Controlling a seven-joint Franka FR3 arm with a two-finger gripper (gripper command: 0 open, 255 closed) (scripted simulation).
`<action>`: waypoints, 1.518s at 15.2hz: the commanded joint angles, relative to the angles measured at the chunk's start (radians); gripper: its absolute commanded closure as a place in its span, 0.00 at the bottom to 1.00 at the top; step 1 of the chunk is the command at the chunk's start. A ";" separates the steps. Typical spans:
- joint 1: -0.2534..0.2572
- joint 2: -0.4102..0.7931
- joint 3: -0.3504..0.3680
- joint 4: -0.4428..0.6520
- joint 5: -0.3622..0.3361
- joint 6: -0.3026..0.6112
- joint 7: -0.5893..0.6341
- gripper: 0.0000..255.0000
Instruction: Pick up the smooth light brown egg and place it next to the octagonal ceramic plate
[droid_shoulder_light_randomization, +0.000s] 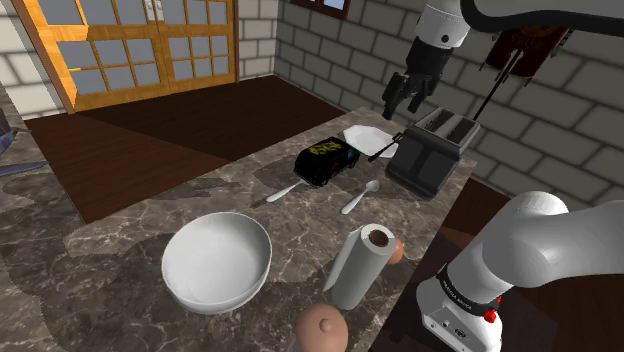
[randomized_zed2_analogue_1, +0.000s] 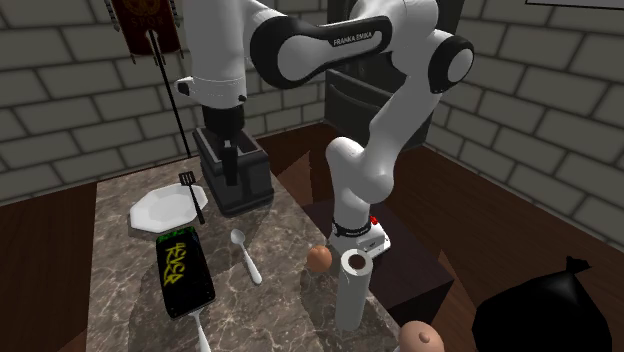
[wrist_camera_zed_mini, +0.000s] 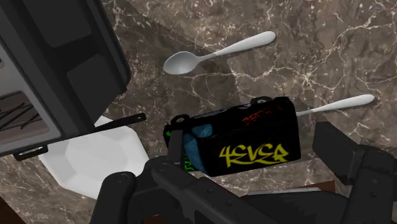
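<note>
On the counter (randomized_zed2_analogue_1: 280, 290) in the second exterior view, the white octagonal plate (randomized_zed2_analogue_1: 165, 208) sits left, and the claw (randomized_zed2_analogue_1: 230, 180) hangs spread and empty at its 2 o'clock, I'd guess because the brown egg (randomized_zed2_analogue_1: 319, 258), not fetched yet, sits at 4 o'clock beside the paper towel roll (randomized_zed2_analogue_1: 350, 295).

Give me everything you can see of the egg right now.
The egg is small, smooth and orange-brown, whole as far as it shows, lying on the marble counter near one edge. It sits close beside the upright paper roll; whether they touch I cannot tell. In the shoulder view the roll hides part of it. Nothing holds it: the open hand is far off, above the toaster.
</note>
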 joint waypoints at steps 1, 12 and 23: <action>0.000 0.000 0.000 0.000 0.000 0.000 0.000 0.00; 0.098 -0.311 0.330 -0.365 0.052 0.079 0.317 0.00; 0.268 -0.309 0.810 -0.522 0.247 0.141 0.718 0.00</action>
